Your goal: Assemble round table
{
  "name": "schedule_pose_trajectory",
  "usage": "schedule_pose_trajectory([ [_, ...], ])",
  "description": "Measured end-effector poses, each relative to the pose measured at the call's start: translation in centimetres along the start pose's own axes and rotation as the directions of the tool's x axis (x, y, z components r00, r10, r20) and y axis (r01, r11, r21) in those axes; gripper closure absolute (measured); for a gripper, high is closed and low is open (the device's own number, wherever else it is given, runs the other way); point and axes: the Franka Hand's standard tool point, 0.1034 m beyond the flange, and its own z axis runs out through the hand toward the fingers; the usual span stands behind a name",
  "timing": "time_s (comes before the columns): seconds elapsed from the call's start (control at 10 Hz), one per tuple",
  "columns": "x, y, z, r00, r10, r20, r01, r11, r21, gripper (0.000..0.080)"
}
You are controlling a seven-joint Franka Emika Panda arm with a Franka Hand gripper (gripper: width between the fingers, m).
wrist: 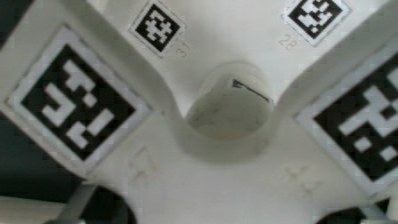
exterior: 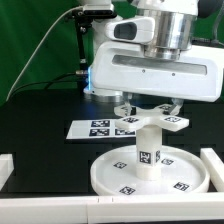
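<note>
Cross-shaped base point(exterior: 149, 121) sits atop short cylinder leg point(exterior: 147, 150), upright in round disc point(exterior: 148, 173). Gripper point(exterior: 150, 108) clamped on base.

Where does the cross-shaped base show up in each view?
Exterior view: the cross-shaped base sits atop the upright leg, just under the gripper, above the round disc.
Wrist view: the base fills the picture, seen close.
Shared landmark: the black-and-white tags on its arms.
</note>
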Motion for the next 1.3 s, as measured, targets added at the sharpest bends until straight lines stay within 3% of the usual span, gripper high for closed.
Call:
schedule_pose_trajectory([
  [0.5, 0.00, -0.01, 0.02, 0.999, 0.044, 0.000, -0.044, 0.999, -0.001, 0.0351],
  [0.6, -0.04, -0.03, 0.05, 0.983, 0.185, 0.001, -0.185, 0.983, 0.000, 0.0351],
  [0.9, -0.20, -0.31, 0.00, 0.834, 0.552, 0.005, -0.552, 0.834, 0.007, 0.0351],
  [1.1, -0.21, -0.31, 0.00, 0.794, 0.607, 0.013, -0.607, 0.794, 0.012, 0.0351],
  [1.3, -0.25, -0.31, 0.01, 0.686, 0.727, 0.029, -0.727, 0.686, 0.019, 0.0351],
])
